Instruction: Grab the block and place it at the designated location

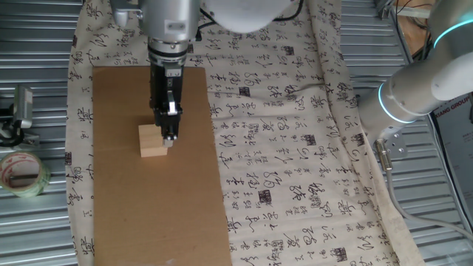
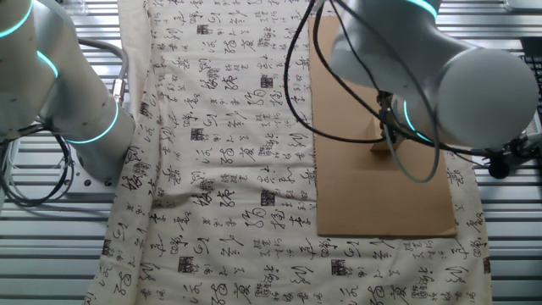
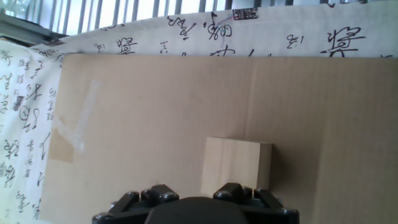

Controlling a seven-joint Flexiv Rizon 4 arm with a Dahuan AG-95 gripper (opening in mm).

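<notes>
On the cardboard sheet (image 1: pixel 162 207), the block (image 1: pixel 152 140) sits below the gripper (image 1: pixel 168 131), jaws open; it could be knocked aside

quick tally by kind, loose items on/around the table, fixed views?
Wooden block: 1
Cardboard sheet: 1
Printed cloth: 1
Tape roll: 1
Total: 4
The hand is above the block; it does not grip it.
</notes>
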